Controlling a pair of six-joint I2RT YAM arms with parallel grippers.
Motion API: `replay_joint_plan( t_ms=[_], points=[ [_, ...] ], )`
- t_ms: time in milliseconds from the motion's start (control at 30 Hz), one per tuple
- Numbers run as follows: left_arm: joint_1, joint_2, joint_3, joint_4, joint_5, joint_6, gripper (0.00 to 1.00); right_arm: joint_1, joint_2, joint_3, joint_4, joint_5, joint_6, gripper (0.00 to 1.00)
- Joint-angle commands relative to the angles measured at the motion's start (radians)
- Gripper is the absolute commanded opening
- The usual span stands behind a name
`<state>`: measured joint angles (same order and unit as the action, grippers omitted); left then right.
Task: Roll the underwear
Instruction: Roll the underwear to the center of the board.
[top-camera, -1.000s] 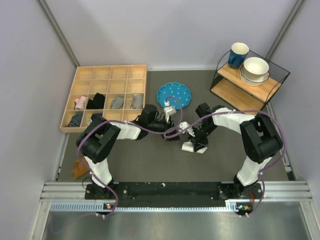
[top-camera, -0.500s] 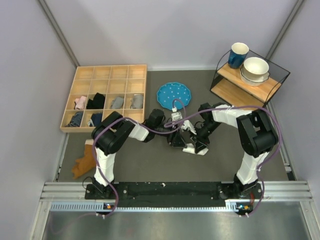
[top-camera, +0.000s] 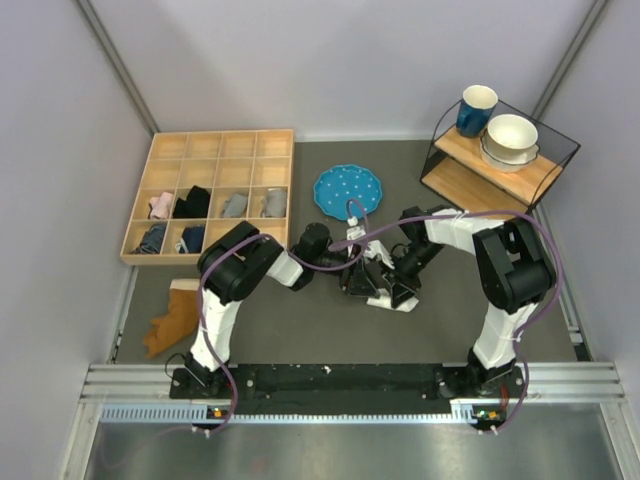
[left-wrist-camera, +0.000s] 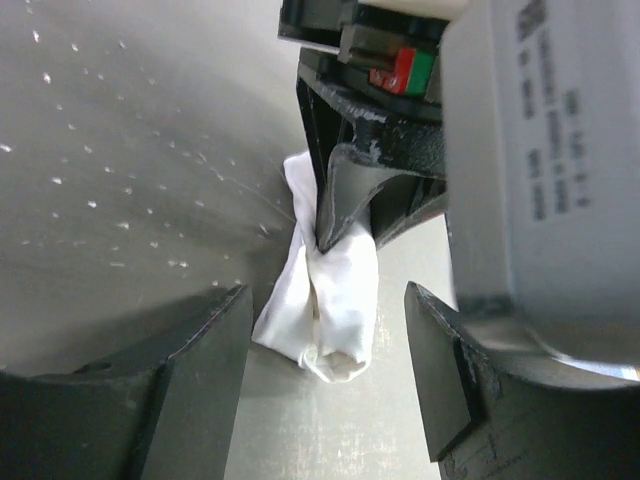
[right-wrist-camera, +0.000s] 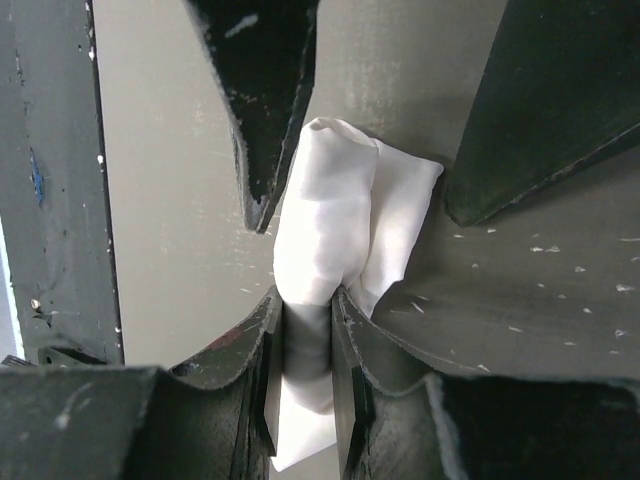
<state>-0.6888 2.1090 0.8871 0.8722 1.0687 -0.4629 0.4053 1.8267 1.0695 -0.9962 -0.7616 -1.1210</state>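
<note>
Two arms on one little white bundle

Over the last second the left arm (top-camera: 272, 265) swung in, so its end effector (left-wrist-camera: 328, 292) now sits spread around one end of the underwear (left-wrist-camera: 330, 300), bunched into a stubby roll on the desk (top-camera: 300, 325); the right end effector (right-wrist-camera: 305, 300) pinches the other end. Looks nearly rolled to me. No waistband lettering showing, and the print on the grey housing (left-wrist-camera: 540, 150) is too blurry to read.
</note>
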Motion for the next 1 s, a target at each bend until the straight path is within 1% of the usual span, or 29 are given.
replay_joint_plan(
  t_ms=[0,33,67,100,167,200,267,400,433,467,533,633,667,700,767,800,833,900,933,967],
  points=[
    [-0.035,0.063,-0.072,0.362,-0.025,-0.214,0.67,0.004,0.005,0.000,0.024,0.024,0.038,0.20],
    [-0.035,0.075,-0.089,0.437,-0.042,-0.255,0.66,0.003,0.002,-0.003,0.028,0.024,0.049,0.20],
    [-0.035,0.086,-0.118,0.553,-0.059,-0.328,0.66,0.004,-0.001,-0.005,0.039,0.024,0.052,0.20],
    [-0.035,0.112,-0.132,0.612,-0.087,-0.360,0.66,0.004,-0.004,-0.006,0.044,0.024,0.055,0.20],
    [-0.037,0.134,-0.163,0.692,-0.110,-0.404,0.66,0.004,-0.009,-0.014,0.053,0.027,0.061,0.20],
    [-0.035,0.140,-0.172,0.702,-0.130,-0.401,0.66,0.004,-0.010,-0.016,0.057,0.025,0.061,0.20],
    [-0.038,0.129,-0.206,0.648,-0.153,-0.356,0.66,0.004,-0.015,-0.019,0.064,0.024,0.064,0.20],
    [-0.072,0.050,-0.234,0.438,-0.203,-0.156,0.66,0.004,-0.020,-0.020,0.073,0.022,0.073,0.20],
    [-0.080,0.034,-0.232,0.335,-0.225,-0.120,0.66,0.004,-0.020,-0.020,0.073,0.021,0.078,0.20],
    [-0.087,0.019,-0.232,0.288,-0.237,-0.053,0.66,0.004,-0.021,-0.020,0.074,0.019,0.079,0.20],
    [-0.110,-0.020,-0.226,0.164,-0.272,0.004,0.66,0.003,-0.026,-0.020,0.077,0.018,0.084,0.20],
    [-0.138,-0.052,-0.208,0.061,-0.300,0.085,0.66,0.004,-0.027,-0.020,0.080,0.016,0.092,0.20],
    [-0.146,-0.061,-0.200,0.000,-0.318,0.117,0.66,0.006,-0.027,-0.019,0.079,0.015,0.093,0.20],
    [-0.156,-0.064,-0.198,-0.015,-0.325,0.127,0.65,0.004,-0.030,-0.019,0.080,0.015,0.095,0.20],
    [-0.164,-0.066,-0.198,-0.024,-0.331,0.135,0.61,0.003,-0.030,-0.019,0.080,0.016,0.096,0.20],
    [-0.167,-0.067,-0.195,-0.033,-0.337,0.138,0.55,0.001,-0.032,-0.019,0.082,0.018,0.099,0.19],
    [-0.169,-0.067,-0.185,-0.047,-0.340,0.144,0.51,0.003,-0.029,-0.017,0.083,0.019,0.101,0.19],
    [-0.173,-0.064,-0.168,-0.090,-0.336,0.147,0.41,0.001,-0.030,-0.017,0.084,0.021,0.105,0.19],
    [-0.175,-0.061,-0.157,-0.099,-0.334,0.150,0.33,0.001,-0.032,-0.017,0.085,0.021,0.107,0.19],
    [-0.176,-0.060,-0.154,-0.110,-0.329,0.152,0.28,0.000,-0.030,-0.017,0.087,0.021,0.109,0.19]
  ],
)
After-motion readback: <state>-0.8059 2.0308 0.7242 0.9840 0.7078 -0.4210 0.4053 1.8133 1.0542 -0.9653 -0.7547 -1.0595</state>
